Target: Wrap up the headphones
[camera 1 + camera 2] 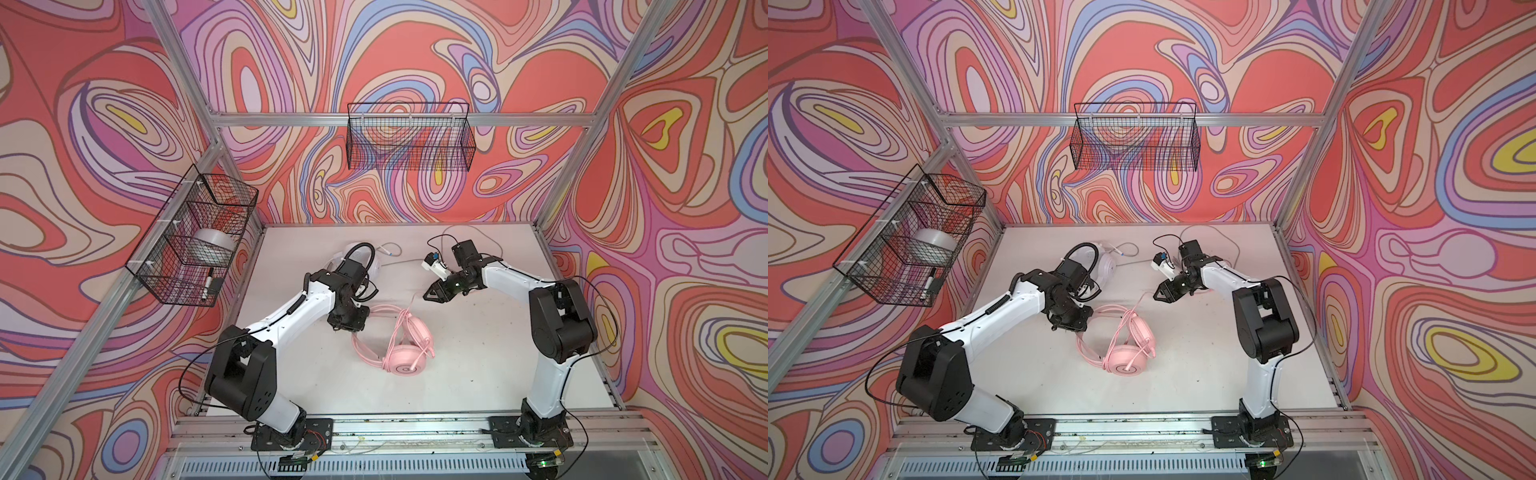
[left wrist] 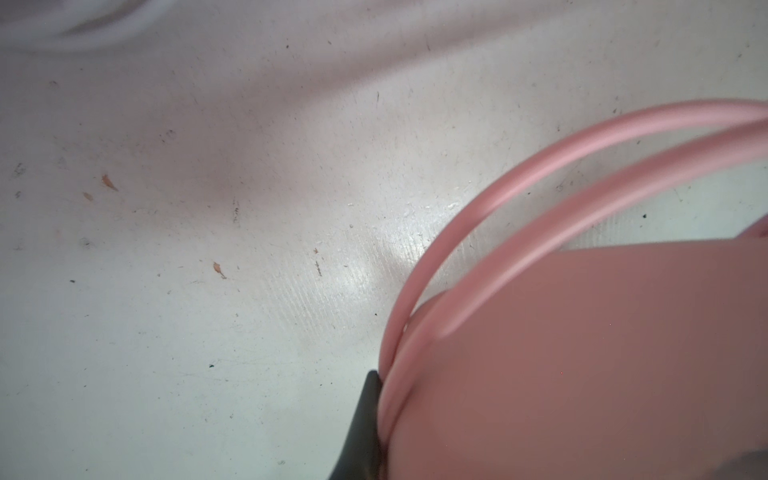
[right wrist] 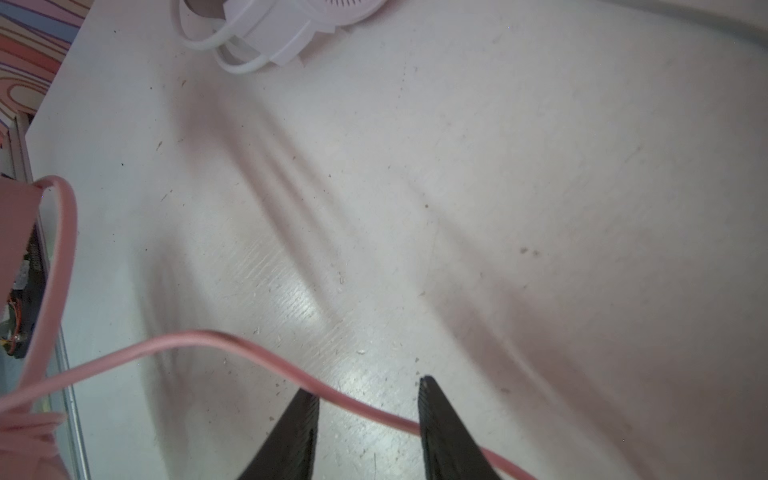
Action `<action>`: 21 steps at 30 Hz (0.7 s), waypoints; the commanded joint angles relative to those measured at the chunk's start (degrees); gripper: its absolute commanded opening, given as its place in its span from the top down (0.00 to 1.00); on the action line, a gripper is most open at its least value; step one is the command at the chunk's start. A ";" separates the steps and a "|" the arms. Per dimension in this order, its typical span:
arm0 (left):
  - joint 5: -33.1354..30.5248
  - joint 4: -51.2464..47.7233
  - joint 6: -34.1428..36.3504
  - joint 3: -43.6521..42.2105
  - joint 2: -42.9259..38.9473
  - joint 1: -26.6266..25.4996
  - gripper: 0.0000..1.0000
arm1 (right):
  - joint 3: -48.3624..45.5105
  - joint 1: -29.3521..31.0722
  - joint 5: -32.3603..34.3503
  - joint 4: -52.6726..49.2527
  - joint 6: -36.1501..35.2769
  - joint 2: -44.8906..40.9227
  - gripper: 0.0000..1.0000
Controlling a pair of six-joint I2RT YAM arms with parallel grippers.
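**A:** What lay around the job?

**B:** The pink headphones [image 1: 399, 353] lay mid-bench, ear cups together toward the front. The band arched toward the left arm [image 1: 291, 307], and the pink cord [image 3: 208, 336] was looped over them. The white headphones [image 1: 1106, 266] sat farther back on the bench [image 1: 478, 353]. The left arm covered most of them in both top views. Their pale cord [image 1: 405, 262] trailed along the back of the bench.

**A:** And the walls?

**B:** A wire basket [image 1: 191, 245] on the left wall held a tape roll [image 1: 212, 247] and a marker [image 1: 208, 284]. A second basket [image 1: 409, 137] hung on the back wall.

**A:** The fingers?

**B:** The left fingers [image 2: 365, 428] were closed on the pink headphones at the band, with its two thin tubes pressed against the one finger that showed. Pink filled the lower right of that wrist view and hid the other finger. The right fingers [image 3: 440, 428] stood apart above the bench, just behind the pink headphones. The pink cord ran loose across the gap in front of one tip, and neither finger pinched it.

**A:** Anything readable?

**B:** Only a ring-shaped mark on the pink ear cup [image 1: 405, 368], too small to read.
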 commanded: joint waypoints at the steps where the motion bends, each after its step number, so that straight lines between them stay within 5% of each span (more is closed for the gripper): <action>1: 3.79 -0.63 0.79 -0.26 -0.83 0.37 1.00 | -1.11 -1.01 -1.20 1.60 1.69 -3.34 0.54; 12: 7.52 -0.01 0.70 -0.69 -1.96 1.52 1.00 | -1.05 -3.01 7.72 -2.05 2.82 -1.96 0.49; 21: 8.26 0.06 0.71 -1.15 -1.39 1.69 1.00 | 0.76 -3.11 15.67 5.56 8.78 -0.96 0.50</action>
